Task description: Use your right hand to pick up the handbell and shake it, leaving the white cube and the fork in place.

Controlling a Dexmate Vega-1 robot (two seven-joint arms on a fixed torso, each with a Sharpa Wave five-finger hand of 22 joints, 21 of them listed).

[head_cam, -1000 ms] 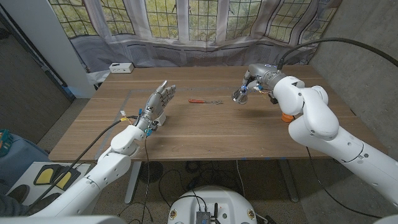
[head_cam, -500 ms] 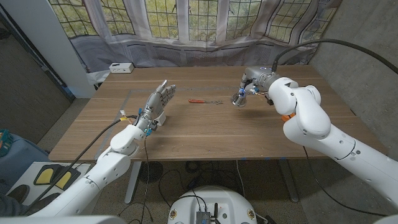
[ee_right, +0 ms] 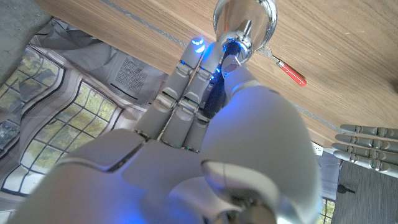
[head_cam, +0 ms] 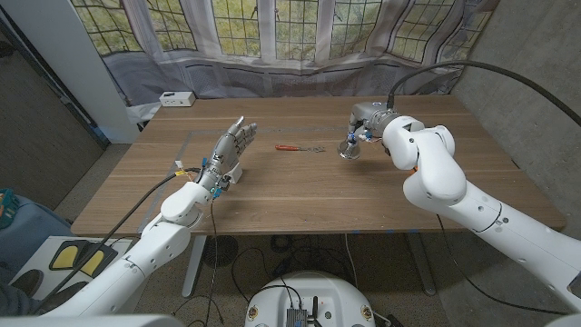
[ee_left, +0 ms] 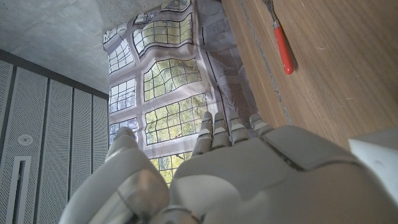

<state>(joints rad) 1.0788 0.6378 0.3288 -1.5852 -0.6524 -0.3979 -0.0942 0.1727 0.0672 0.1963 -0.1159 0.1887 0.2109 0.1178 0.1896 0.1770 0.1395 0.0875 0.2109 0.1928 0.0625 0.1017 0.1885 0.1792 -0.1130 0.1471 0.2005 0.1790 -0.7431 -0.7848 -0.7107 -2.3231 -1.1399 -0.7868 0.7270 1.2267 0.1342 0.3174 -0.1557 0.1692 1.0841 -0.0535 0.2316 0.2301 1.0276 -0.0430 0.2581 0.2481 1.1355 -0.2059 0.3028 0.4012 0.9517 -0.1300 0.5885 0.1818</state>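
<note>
left hand (ee_left: 249, 180): fingers straight, empty | fork (ee_left: 281, 43): red handle, on table (ee_left: 336, 81) | window-print curtain behind

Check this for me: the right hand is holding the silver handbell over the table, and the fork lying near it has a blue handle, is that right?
Not quite. The fork has a red handle, not blue, as the head view shows and the left wrist view confirms. The rest stands: the right hand holds the silver handbell over the table, with the fork lying near it.

Glossy white rounded arm shells; grey segmented left hand (head_cam: 232, 149) and right hand (head_cam: 366, 121); thick black cable over right arm; orange band near right elbow; blue fingertip lights.
</note>
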